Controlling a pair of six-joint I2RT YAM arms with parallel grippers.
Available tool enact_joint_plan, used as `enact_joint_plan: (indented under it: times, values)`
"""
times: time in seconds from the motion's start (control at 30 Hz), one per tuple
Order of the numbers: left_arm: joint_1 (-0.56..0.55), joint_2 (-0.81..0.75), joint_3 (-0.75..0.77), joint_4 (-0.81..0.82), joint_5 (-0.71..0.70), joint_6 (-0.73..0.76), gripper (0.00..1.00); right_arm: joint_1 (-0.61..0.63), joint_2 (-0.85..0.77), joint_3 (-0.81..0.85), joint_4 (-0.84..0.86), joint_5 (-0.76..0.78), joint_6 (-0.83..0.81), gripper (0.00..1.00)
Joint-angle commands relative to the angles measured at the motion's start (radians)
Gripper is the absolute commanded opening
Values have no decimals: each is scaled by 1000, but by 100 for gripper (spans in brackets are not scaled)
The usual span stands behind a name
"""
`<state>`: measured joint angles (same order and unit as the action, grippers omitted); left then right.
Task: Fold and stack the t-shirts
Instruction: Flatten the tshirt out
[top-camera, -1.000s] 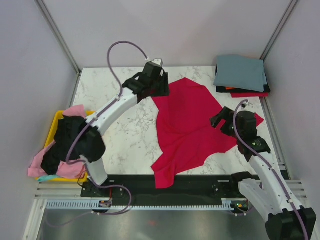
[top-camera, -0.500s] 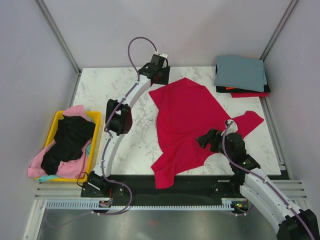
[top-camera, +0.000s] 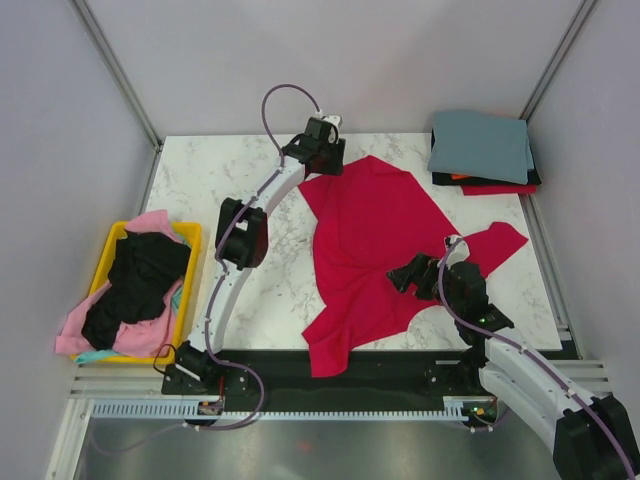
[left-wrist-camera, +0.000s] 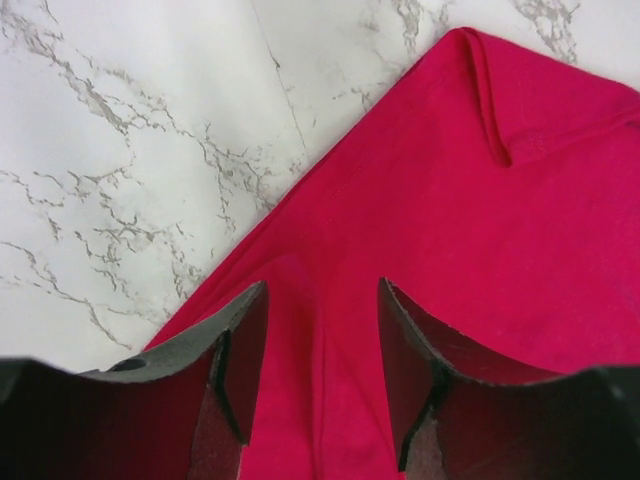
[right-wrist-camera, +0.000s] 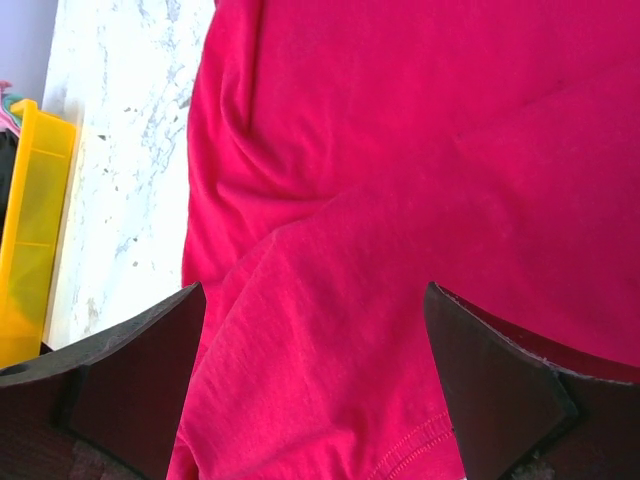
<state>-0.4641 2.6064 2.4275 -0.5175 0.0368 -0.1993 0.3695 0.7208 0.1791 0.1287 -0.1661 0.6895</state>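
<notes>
Left gripper (left-wrist-camera: 322, 285), jaws half-open, sits over the far-left corner of the crimson t-shirt (top-camera: 370, 230). Right gripper (right-wrist-camera: 312, 290), jaws wide and empty, hovers over its near-right side. The shirt's long axis runs far-to-near.

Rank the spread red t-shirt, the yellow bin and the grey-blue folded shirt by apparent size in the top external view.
1. red t-shirt, clearly largest.
2. yellow bin, though clothes hide much of its outline.
3. grey-blue folded shirt, smallest.
</notes>
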Motion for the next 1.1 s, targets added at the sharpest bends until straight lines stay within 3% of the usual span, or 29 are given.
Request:
enact_joint_plan:
  times: [0.0, 0.13, 0.4, 0.47, 0.57, 0.67, 0.83, 0.93, 1.0, 1.03, 1.07]
  values:
    - [4, 26, -19, 43, 9, -28, 54, 3, -14, 0, 66, -15, 10, 98]
    - [10, 37, -5, 47, -5, -43, 48, 3, -11, -1, 71, -16, 12, 98]
    - [19, 52, 11, 42, 46, -68, 45, 3, -6, -3, 72, -15, 16, 98]
    - [19, 53, 13, 33, 41, -83, 33, 3, -4, -1, 72, -15, 15, 98]
    - [21, 61, 21, 27, 52, -88, 26, 5, 2, 0, 72, -15, 18, 98]
    - [19, 72, 44, 14, 48, -100, 2, 3, 5, 2, 72, -16, 15, 98]
    - [27, 25, 29, 8, 78, -121, 2, 3, 15, 11, 75, -30, 2, 98]
    - [51, -128, -76, 8, 78, -156, 2, 19, 40, 54, 49, -21, -13, 98]
    - [67, -236, -196, 11, 39, -173, 2, 128, 51, 95, -42, 54, 5, 98]
    - [82, -335, -241, 11, 22, -178, 2, 196, 61, 158, -90, 189, 11, 97]
    - [90, -377, -327, 13, 6, -181, 2, 361, 69, 192, -186, 270, 28, 97]
